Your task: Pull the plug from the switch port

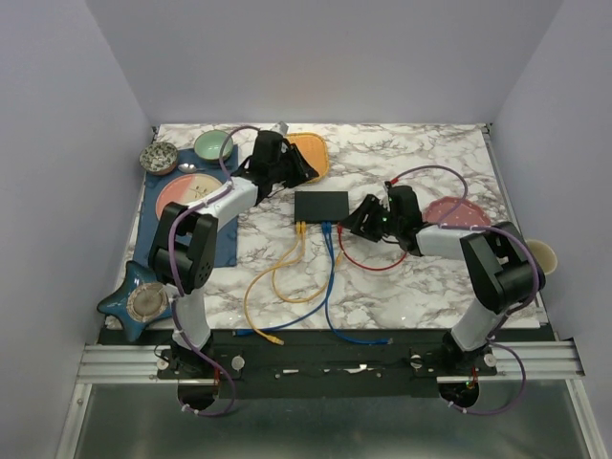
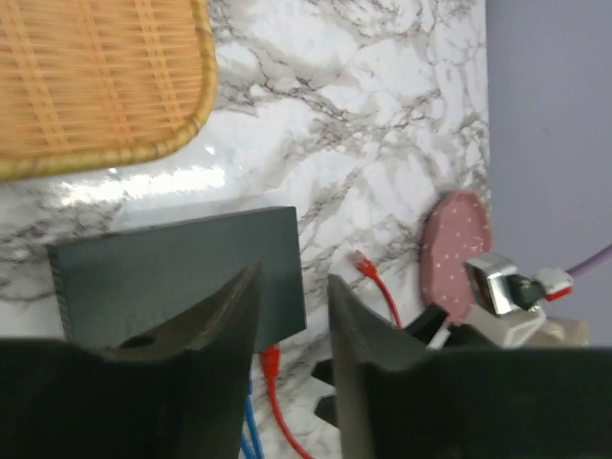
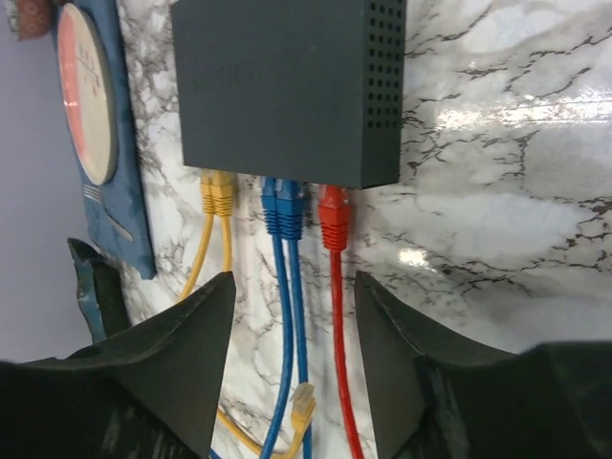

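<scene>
The step in hand looks like the approach: no plug is gripped or out yet. The switch (image 1: 321,205) lies flat mid-table, with its sockets on the near edge. The left gripper (image 2: 292,285) hangs just far and left of it, jaws partly apart and empty. The right gripper (image 3: 295,279) hovers near and right of the socket edge. Its jaws are wider apart and hold nothing, though the blue and red cables run between them in its own view.

Seated in the sockets are two yellow plugs (image 3: 220,196), two blue plugs (image 3: 284,206) and one red plug (image 3: 332,215).

The next move probably calls for the right jaws to drop and close on one plug body, then draw it straight toward the near side. The left arm would need to pin the box, which could otherwise slide along.

Pale walls enclose the far, left and right sides of the table (image 1: 411,163), which is glossy white marble. On it sit:
- a blue mat (image 1: 229,244) at the left, holding a pink plate (image 1: 182,191)
- a woven tray (image 1: 314,153) beyond the switch
- a spotted plate (image 1: 449,208) at the right
</scene>
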